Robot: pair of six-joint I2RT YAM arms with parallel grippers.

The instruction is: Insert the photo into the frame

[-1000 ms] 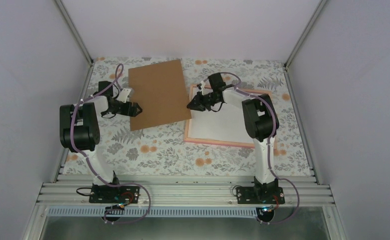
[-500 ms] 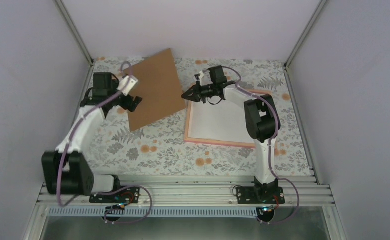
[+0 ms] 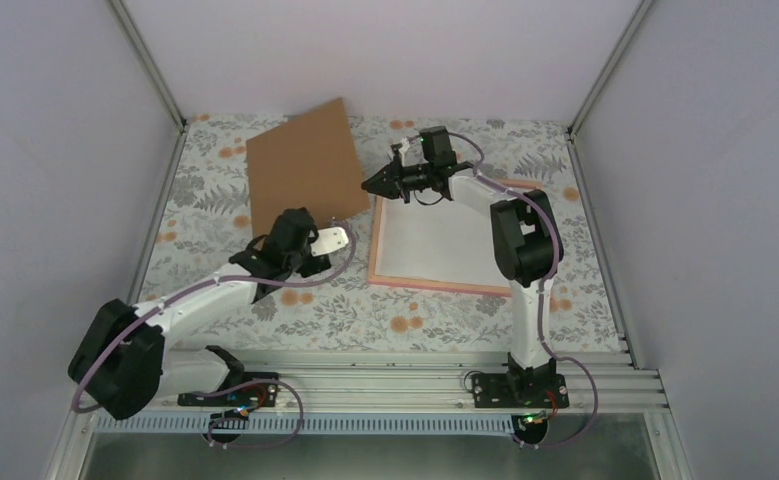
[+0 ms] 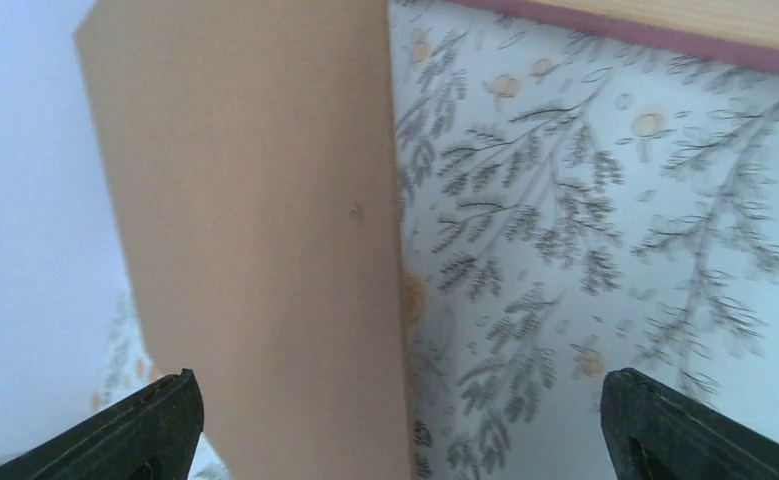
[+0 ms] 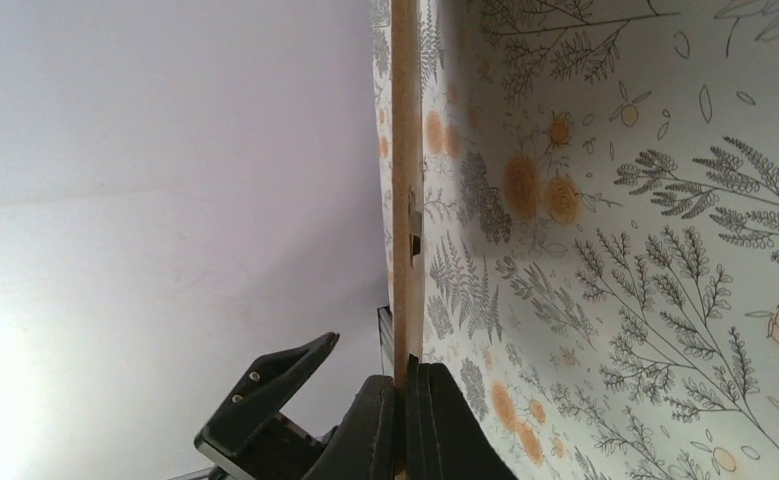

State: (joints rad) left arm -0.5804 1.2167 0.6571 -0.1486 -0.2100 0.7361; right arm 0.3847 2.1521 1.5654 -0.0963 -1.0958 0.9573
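Your right hand [image 3: 373,186] is clamped on the cardboard (right edge); left hand [image 4: 397,390] hovers, fingers apart, over the cardboard [image 3: 295,170].

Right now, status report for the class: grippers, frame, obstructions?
Left gripper open, empty. Right gripper shut on cardboard's right edge. Brown cardboard sheet is alongside, outside frame.

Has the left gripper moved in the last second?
Yes. The left gripper left the cardboard sheet's left side, shifting right toward the frame's left edge.
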